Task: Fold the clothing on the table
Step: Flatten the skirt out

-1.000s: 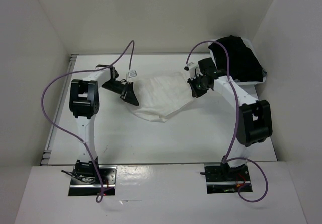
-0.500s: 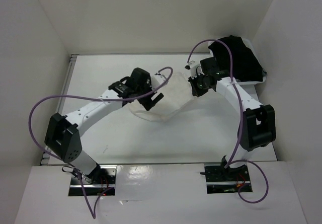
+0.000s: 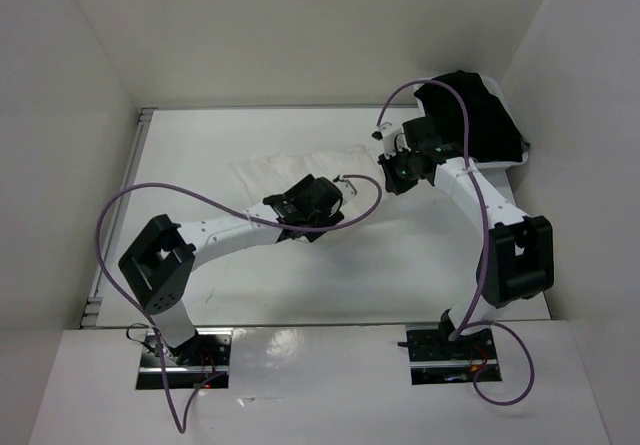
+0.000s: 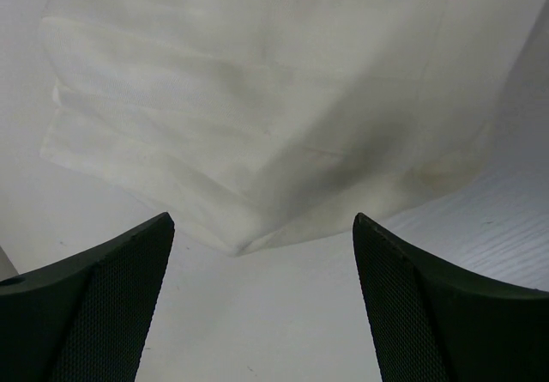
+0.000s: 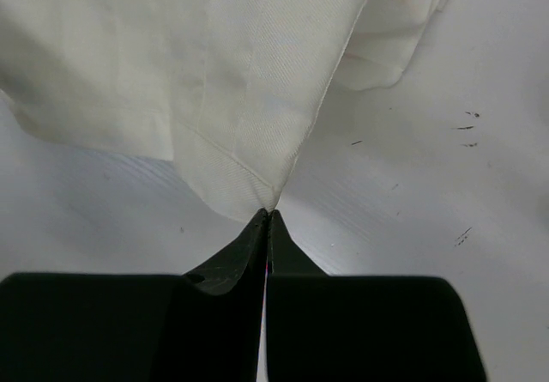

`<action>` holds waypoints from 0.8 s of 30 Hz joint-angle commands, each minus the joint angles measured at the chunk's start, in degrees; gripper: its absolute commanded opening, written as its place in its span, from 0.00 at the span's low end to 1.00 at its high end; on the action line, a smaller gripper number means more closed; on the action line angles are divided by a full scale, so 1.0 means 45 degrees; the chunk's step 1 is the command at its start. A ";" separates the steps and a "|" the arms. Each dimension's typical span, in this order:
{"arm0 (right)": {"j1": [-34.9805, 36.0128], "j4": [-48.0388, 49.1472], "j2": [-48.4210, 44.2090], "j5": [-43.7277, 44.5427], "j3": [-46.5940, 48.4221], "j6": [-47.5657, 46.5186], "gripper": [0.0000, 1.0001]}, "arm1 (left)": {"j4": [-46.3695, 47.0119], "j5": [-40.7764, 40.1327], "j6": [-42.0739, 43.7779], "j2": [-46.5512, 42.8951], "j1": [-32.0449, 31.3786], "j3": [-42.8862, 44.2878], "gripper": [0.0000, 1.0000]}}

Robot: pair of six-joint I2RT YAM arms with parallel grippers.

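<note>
Your right wrist view alone shows the right gripper [image 5: 268, 217] pinching a white pleated skirt [image 5: 214, 73] corner; your left gripper [image 4: 262, 227] hangs wide, empty.

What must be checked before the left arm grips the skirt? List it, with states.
1. Left end effector open: ok.
2. Skirt corner centred just ahead of it: ok.
3. Right end effector shut on the skirt's edge: ok.
4. Skirt lying flat on the table: cannot tell; the left arm hides part of it in the top view.
5. Black garment apart from the skirt: ok.
</note>
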 commanded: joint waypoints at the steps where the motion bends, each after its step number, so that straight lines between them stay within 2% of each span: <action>1: -0.0225 0.0335 -0.0526 -0.0161 -0.0093 -0.0014 0.00 | 0.0039 -0.0812 -0.1421 0.0171 -0.0478 0.0790 0.91; 11: -0.0342 0.0452 -0.0389 -0.0044 -0.0093 -0.0014 0.00 | -0.0762 -0.1220 -0.3863 0.1653 -0.2002 0.1824 0.91; 16: -0.0342 0.0452 -0.0389 -0.0044 -0.0209 -0.0014 0.00 | -0.0763 -0.2062 -0.3982 0.2415 -0.2627 0.2215 0.92; 24: -0.0342 0.0569 -0.0505 -0.0044 -0.0327 -0.0014 0.00 | -0.0023 -0.4167 -0.3982 0.3411 -0.2628 0.2080 0.94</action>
